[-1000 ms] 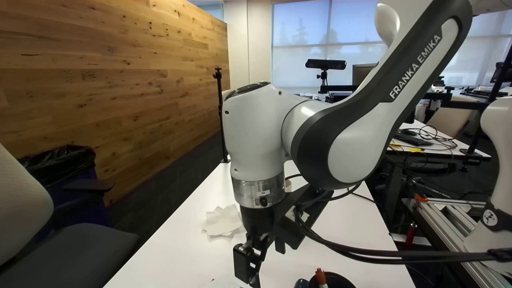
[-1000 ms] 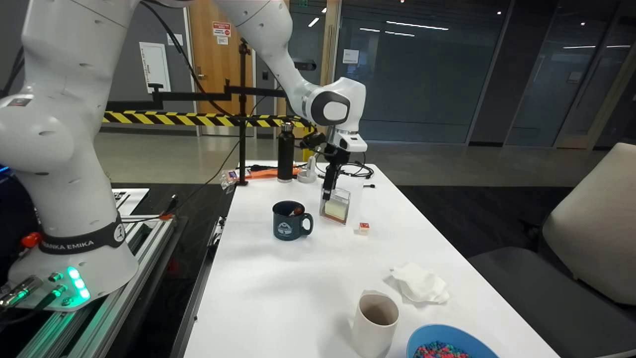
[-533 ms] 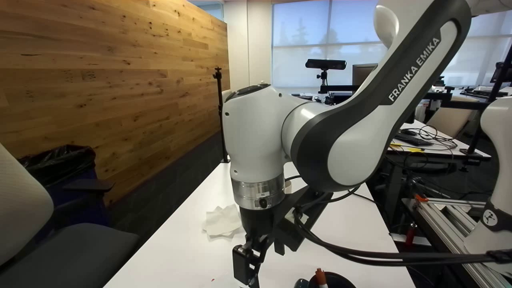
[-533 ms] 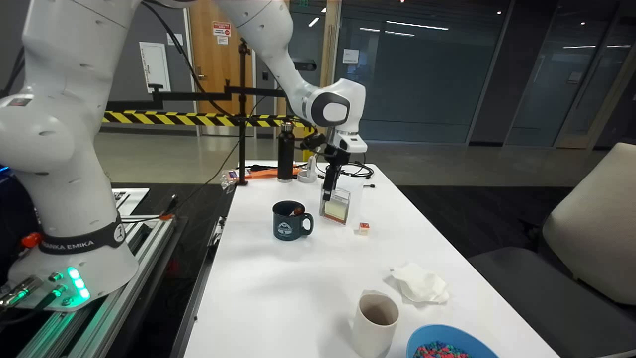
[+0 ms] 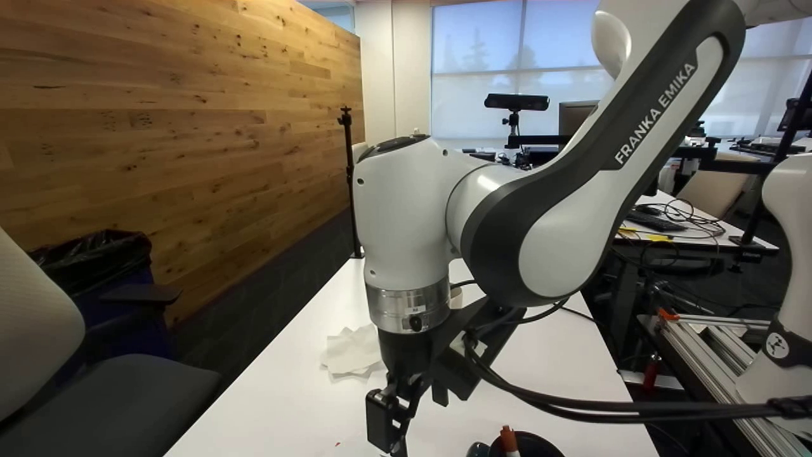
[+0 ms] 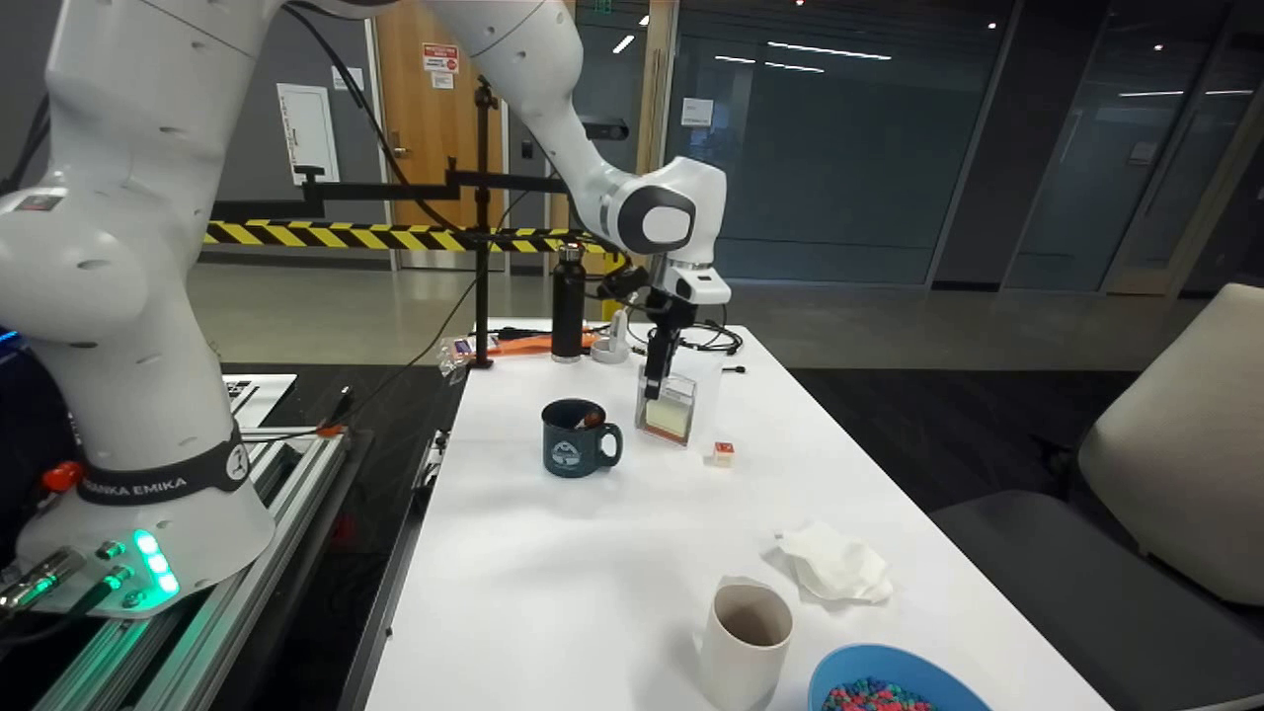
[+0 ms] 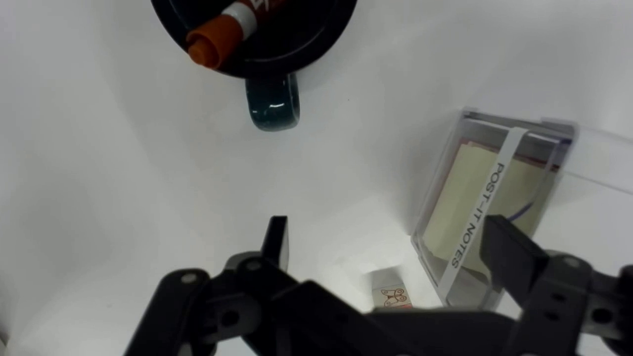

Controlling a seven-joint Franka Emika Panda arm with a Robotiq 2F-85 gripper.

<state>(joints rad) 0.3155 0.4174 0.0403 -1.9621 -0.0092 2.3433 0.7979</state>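
The white arm [image 5: 564, 247] has FRANKA EMIKA lettering [image 5: 655, 113], black cables [image 5: 698, 406] and jaws.

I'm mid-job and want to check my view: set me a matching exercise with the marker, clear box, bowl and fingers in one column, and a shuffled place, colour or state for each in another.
Column one
1. marker
2. clear box
3. bowl
4. fingers

Column two
A. reads POST-IT NOTES
B. spread apart
C. leaning in the dark mug
D. blue, with small coloured pieces in it

Pairs: 1-C, 2-A, 3-D, 4-B.
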